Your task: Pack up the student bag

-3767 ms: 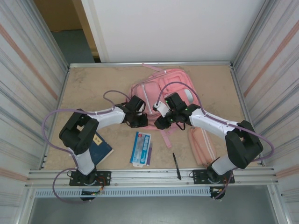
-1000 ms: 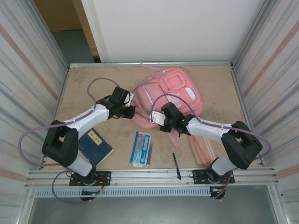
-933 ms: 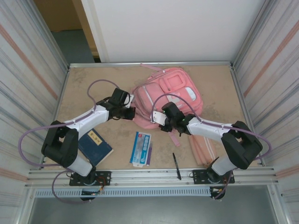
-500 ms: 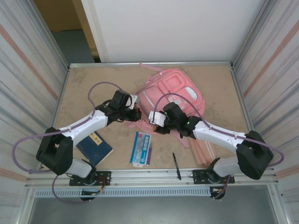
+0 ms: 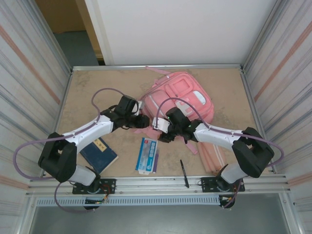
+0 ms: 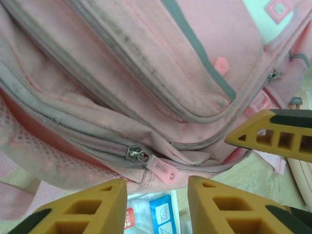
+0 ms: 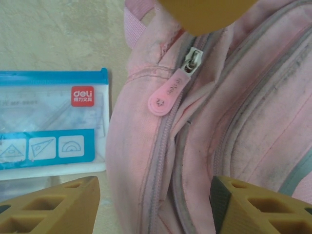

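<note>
The student bag (image 5: 181,96), a large pink backpack, lies at the back middle of the table with its front pockets up. Both grippers are at its near left edge. My left gripper (image 5: 142,121) (image 6: 157,207) is open, its yellow fingers (image 6: 80,209) just below the pink zip pull (image 6: 164,169), with nothing held. My right gripper (image 5: 163,132) (image 7: 156,207) is open too, its jaws set wide on either side of the bag's zipped edge (image 7: 168,161). The same zip pull (image 7: 168,92) hangs free above them.
A blue-and-white geometry set pouch (image 5: 147,155) (image 7: 46,131) lies just in front of the bag. A dark blue book (image 5: 100,151) is near left. A black pen (image 5: 184,173) and a slim pink pencil case (image 5: 210,152) lie near right. Metal walls close in both sides.
Both grippers have opened, the right first, then the left, which let go of the bag. Both have moved slightly left at the bag's near left corner. The bag has settled back slightly.
</note>
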Controlling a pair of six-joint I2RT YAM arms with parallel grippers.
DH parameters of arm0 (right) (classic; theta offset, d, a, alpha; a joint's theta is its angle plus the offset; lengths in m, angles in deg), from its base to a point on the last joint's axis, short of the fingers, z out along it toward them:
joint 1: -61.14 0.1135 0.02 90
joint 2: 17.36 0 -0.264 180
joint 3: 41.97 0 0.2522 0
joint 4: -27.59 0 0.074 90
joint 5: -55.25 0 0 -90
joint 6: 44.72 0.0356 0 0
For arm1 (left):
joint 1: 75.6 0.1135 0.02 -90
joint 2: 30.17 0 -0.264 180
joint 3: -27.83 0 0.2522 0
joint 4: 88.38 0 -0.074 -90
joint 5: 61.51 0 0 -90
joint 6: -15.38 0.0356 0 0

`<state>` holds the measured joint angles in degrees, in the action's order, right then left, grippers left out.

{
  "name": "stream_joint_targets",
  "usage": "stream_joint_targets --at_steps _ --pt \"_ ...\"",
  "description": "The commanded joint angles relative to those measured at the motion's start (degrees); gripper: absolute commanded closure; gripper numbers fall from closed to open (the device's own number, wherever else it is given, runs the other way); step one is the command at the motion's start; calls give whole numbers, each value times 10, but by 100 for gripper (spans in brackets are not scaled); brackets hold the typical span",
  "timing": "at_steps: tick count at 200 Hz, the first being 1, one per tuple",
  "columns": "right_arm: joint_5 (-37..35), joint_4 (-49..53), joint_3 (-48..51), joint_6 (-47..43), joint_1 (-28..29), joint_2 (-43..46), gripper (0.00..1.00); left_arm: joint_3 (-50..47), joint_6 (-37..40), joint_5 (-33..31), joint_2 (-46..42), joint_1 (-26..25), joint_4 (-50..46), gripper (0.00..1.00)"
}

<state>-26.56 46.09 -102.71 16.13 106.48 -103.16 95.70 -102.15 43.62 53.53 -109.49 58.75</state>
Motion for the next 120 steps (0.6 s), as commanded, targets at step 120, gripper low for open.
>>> stream_joint_targets --at_steps 120 --pt "-1 -36 2 4 -3 -76 74 104 -136 -168 118 -56 -117 57"
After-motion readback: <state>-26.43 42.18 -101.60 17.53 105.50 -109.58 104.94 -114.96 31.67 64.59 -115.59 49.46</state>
